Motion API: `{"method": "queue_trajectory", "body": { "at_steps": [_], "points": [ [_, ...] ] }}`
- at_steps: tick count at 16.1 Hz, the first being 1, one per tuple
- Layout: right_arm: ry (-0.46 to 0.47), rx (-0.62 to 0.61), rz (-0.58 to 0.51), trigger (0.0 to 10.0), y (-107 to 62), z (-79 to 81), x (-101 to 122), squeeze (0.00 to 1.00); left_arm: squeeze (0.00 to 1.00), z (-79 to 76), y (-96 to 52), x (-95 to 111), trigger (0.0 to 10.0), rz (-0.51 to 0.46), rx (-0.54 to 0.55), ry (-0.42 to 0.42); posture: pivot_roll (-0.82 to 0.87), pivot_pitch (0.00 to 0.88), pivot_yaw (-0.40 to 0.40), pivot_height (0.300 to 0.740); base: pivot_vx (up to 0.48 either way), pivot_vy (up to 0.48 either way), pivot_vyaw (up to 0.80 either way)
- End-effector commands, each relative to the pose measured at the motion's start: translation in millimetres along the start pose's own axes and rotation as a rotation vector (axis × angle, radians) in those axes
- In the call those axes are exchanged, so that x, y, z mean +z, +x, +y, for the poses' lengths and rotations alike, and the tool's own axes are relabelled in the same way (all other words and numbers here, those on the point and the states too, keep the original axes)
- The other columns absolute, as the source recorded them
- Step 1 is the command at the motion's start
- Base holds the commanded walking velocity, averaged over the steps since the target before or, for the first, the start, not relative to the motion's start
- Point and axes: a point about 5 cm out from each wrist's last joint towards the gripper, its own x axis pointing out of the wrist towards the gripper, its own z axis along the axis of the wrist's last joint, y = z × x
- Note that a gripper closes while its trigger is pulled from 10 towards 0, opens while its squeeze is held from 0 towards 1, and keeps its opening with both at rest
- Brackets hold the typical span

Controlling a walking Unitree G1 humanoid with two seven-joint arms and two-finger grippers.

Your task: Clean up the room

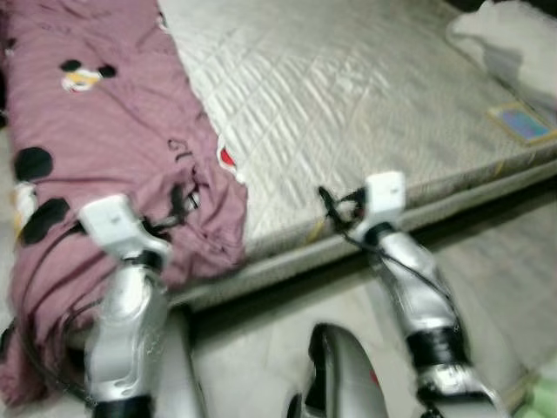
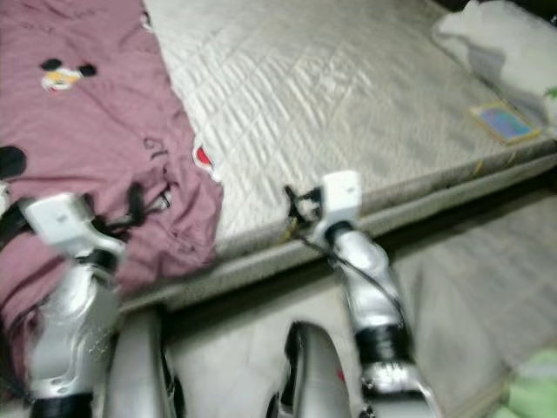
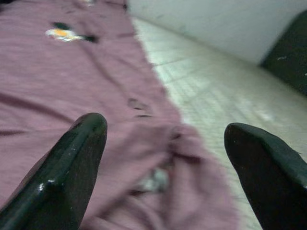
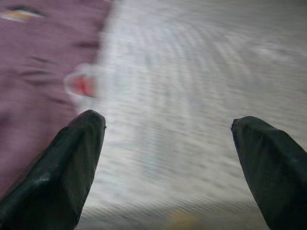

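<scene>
- Mauve blanket (image 1: 104, 131) with cartoon-mouse prints lies spread over the mattress's (image 1: 365, 96) left half, its near corner bunched at the mattress edge and spilling toward the floor.
- Left claw (image 3: 163, 163) hovers over that bunched corner, fingers spread wide, holding nothing.
- Right claw (image 4: 168, 158) hangs over the mattress's bare quilted near edge, also wide and empty.
- White pillow (image 1: 509, 39) sits at the mattress's far right corner, a small colourful card (image 1: 520, 122) just beside it.

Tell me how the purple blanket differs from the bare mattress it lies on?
The blanket is mauve with cartoon mouse prints; the mattress is plain pale grey. The blanket lies wrinkled, bunched at its corner and hanging over the near edge; the mattress is flat with quilted stitching. Both sit under the open left gripper and right gripper.
</scene>
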Motion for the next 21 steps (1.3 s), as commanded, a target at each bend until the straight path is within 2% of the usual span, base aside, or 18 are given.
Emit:
{"method": "queue_trajectory", "body": {
  "at_steps": [1, 4, 8, 11, 12, 14, 15, 17, 19, 21],
  "points": [
    [-0.011, -0.013, 0.022, 10.0, -4.7, -6.2, -5.5, 0.0, 0.0, -3.1, -4.0, -9.1, 10.0, 0.041, 0.01, -0.017, 0.04, 0.118, -0.079, 0.499, 0.0, 0.0, 0.0],
    [-0.009, -0.012, 0.023, 10.0, -3.8, -5.8, -5.6, 0.0, 0.0, -0.3, -2.4, -10.7, 10.0, 0.053, 0.024, -0.02, 0.04, 0.119, -0.079, 0.499, 0.0, 0.0, 0.0],
    [-0.023, -0.007, 0.023, 10.0, -3.4, -5.6, -5.6, 0.0, 0.0, 3.4, -0.1, -16.3, 10.0, 0.087, 0.062, -0.065, 0.04, 0.119, -0.079, 0.499, 0.0, 0.0, 0.0],
    [-0.019, -0.013, 0.028, 10.0, -4.2, -7.5, -5.7, 0.0, 0.0, 8.0, 9.2, -17.8, 10.0, 0.094, 0.101, -0.064, 0.03, 0.122, -0.081, 0.499, 0.0, 0.0, 0.49],
    [-0.036, -0.019, 0.028, 10.0, -5.5, -11.3, -4.9, 0.0, 0.0, 9.1, 15.8, -17.5, 10.0, 0.096, 0.111, -0.086, 0.02, 0.125, -0.085, 0.499, 0.0, 0.0, 0.0],
    [-0.086, -0.063, 0.039, 10.0, -13.9, -30.7, -4.3, 0.0, 0.0, 14.3, 29.3, -23.9, 10.0, 0.148, 0.144, -0.087, 0.0, 0.136, -0.096, 0.499, 0.0, 0.0, 0.0],
    [-0.107, -0.081, 0.047, 10.0, -20.1, -40.2, -4.5, 0.0, 0.0, 15.8, 34.0, -26.0, 10.0, 0.165, 0.15, -0.099, -0.01, 0.143, -0.103, 0.499, 0.0, 0.0, 0.0],
    [-0.161, -0.105, 0.085, 10.0, -39.1, -59.6, -7.7, 0.0, 0.0, 18.0, 46.5, -20.6, 10.0, 0.136, 0.137, -0.112, -0.05, 0.156, -0.117, 0.499, 0.0, 0.0, 0.0],
    [-0.186, -0.117, 0.1, 10.0, -53.9, -66.3, -8.9, 0.0, 0.0, 12.9, 51.3, -21.5, 10.0, 0.156, 0.079, -0.093, -0.07, 0.16, -0.106, 0.499, 0.0, 0.0, 0.0],
    [-0.168, -0.138, 0.097, 10.0, -59.8, -67.0, -7.5, 0.0, 0.0, 1.7, 57.3, -20.9, 10.0, 0.161, 0.004, -0.086, -0.09, 0.171, -0.098, 0.499, 0.0, 0.0, 0.0]
  ]
}}
